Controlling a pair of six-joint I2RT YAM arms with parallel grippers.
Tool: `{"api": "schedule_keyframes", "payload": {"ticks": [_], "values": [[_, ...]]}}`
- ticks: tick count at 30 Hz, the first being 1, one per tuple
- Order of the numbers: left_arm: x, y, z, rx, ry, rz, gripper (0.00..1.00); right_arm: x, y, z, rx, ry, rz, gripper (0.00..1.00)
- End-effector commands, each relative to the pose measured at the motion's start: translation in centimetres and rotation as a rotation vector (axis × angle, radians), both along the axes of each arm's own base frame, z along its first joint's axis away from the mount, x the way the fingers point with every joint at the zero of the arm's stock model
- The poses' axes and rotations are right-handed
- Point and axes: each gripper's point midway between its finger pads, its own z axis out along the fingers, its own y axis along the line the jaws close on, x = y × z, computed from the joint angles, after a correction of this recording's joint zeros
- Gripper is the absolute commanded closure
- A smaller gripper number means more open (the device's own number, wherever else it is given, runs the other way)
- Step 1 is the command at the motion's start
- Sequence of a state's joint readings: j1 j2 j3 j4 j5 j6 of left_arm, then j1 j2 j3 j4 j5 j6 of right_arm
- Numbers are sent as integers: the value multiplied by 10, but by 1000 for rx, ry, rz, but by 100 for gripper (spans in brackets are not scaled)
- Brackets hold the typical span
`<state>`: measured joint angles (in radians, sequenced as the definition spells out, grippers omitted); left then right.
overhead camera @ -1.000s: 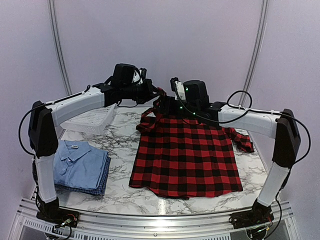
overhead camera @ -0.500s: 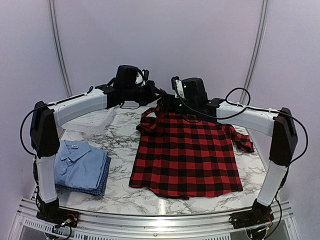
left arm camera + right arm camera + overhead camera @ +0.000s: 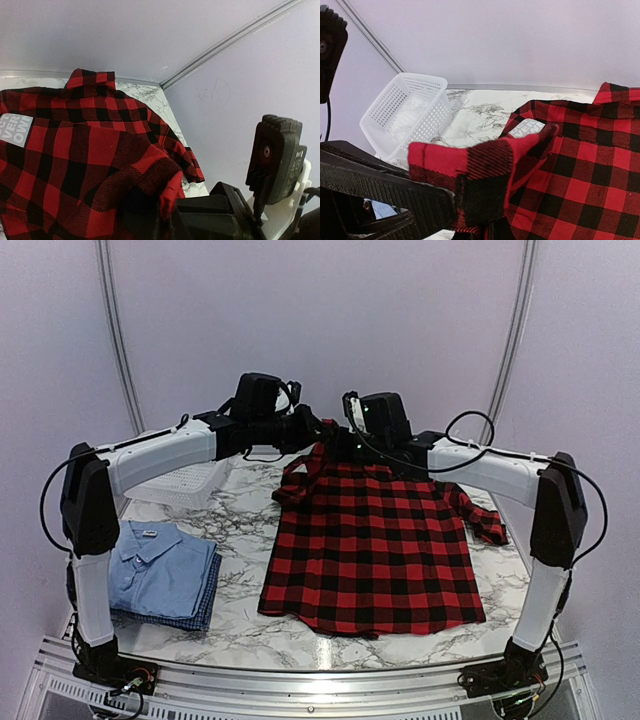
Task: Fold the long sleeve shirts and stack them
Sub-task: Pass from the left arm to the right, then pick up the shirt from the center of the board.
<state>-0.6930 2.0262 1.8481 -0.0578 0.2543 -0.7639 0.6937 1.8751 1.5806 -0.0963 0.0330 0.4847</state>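
Left gripper [image 3: 318, 431] and right gripper [image 3: 337, 446] each clamped on plaid shirt's [image 3: 375, 550] raised left sleeve, right of basket [image 3: 185, 481]. Light blue shirt [image 3: 155, 565] folded in front of basket.

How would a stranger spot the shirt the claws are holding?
On the marble table, the plaid shirt lies spread across the middle. The left claw and right claw pinch its left sleeve. It alone is red and black; the blue shirts sit folded at left.

Three shirts [image 3: 375, 550], one basket [image 3: 185, 480], two arms [image 3: 150, 450]
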Motion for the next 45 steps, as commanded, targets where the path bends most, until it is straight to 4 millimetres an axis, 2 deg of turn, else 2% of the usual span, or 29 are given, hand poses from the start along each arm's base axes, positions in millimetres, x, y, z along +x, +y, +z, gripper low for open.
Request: {"api": "schedule_keyframes", "payload": {"ticks": [1, 4, 5, 7, 9, 12, 17, 23, 28, 30, 33, 41, 45], "values": [[-12, 21, 1, 75, -10, 37, 80, 13, -16, 20, -64, -66, -59, 100], [-25, 38, -4, 118, 6, 60, 61, 16, -21, 25, -100, -88, -54, 100], [-32, 47, -15, 147, 24, 71, 55, 17, -22, 25, -109, -90, -47, 100], [-48, 62, -26, 174, 54, 78, 51, 20, -24, 28, -127, -101, -38, 100], [-68, 81, -37, 199, 90, 91, 51, 23, -26, 30, -150, -114, -30, 100], [-101, 104, -71, 254, 172, 96, 52, 28, -29, 36, -176, -138, -19, 100], [-167, 131, -140, 395, 318, 79, 59, 33, -31, 41, -197, -162, -3, 100], [-229, 151, -187, 501, 428, 82, 64, 32, -31, 45, -208, -174, 21, 100], [-273, 150, -219, 543, 525, 62, 66, 32, -30, 52, -204, -191, 28, 100], [-283, 148, -228, 560, 548, 55, 67, 33, -29, 56, -201, -199, 30, 100], [-287, 144, -236, 573, 561, 49, 67, 33, -27, 60, -194, -205, 40, 100], [-283, 149, -261, 604, 602, 129, 71, 32, -24, 66, -181, -210, 50, 100], [-278, 142, -264, 563, 592, 140, 71, 32, -24, 70, -177, -218, 54, 100]]}}
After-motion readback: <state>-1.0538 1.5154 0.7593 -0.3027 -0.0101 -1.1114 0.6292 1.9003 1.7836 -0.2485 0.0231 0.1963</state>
